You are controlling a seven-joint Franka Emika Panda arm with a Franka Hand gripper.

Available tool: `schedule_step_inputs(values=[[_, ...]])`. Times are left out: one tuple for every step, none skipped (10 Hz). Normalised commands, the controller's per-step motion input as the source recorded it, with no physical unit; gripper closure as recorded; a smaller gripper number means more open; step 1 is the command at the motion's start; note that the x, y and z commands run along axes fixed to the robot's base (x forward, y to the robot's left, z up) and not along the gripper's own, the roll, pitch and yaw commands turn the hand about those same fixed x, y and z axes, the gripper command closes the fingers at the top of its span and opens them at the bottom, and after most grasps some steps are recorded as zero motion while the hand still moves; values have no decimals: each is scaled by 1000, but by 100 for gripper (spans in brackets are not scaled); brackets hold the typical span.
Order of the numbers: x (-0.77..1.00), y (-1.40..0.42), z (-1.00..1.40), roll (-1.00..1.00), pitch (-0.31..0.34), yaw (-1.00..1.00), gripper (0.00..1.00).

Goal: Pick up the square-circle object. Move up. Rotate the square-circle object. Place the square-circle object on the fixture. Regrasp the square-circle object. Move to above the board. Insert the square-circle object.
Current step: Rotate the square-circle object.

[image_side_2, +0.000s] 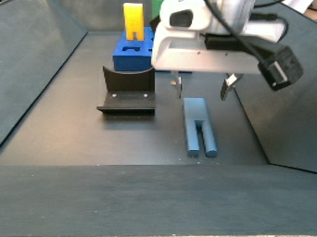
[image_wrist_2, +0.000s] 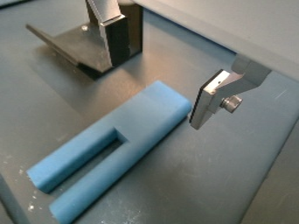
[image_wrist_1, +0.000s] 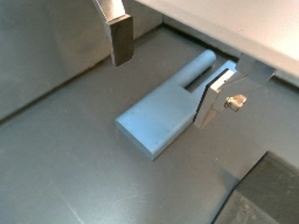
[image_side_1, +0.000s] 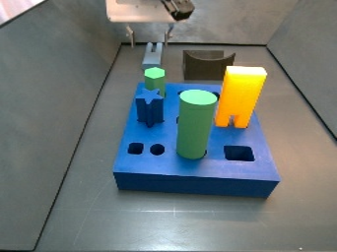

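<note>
Hand wide open over square-circle object — slot visible in side and wrist views; fixture beside.

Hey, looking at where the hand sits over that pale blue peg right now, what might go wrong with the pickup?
1. The open hand hangs over one end of the square-circle object, so an off-centre grip may let it tilt.
2. The fixture stands close beside; a finger might clip it.

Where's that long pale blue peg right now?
The peg lies flat on the floor beside the fixture, apart from it. The open gripper hangs just above the peg's end, fingers either side, not gripping it.
</note>
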Motion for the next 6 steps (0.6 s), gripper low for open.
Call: schedule_step_inputs(values=[[43, 9, -942, -74, -77, -9, 0], [42, 10, -836, -93, -83, -5, 0], [38, 9, -736, -110, -91, 0, 0], [31, 12, -619, -126, -103, 2, 0], [33, 19, -508, -142, -109, 3, 0], [33, 20, -430, -153, -114, 4, 0]])
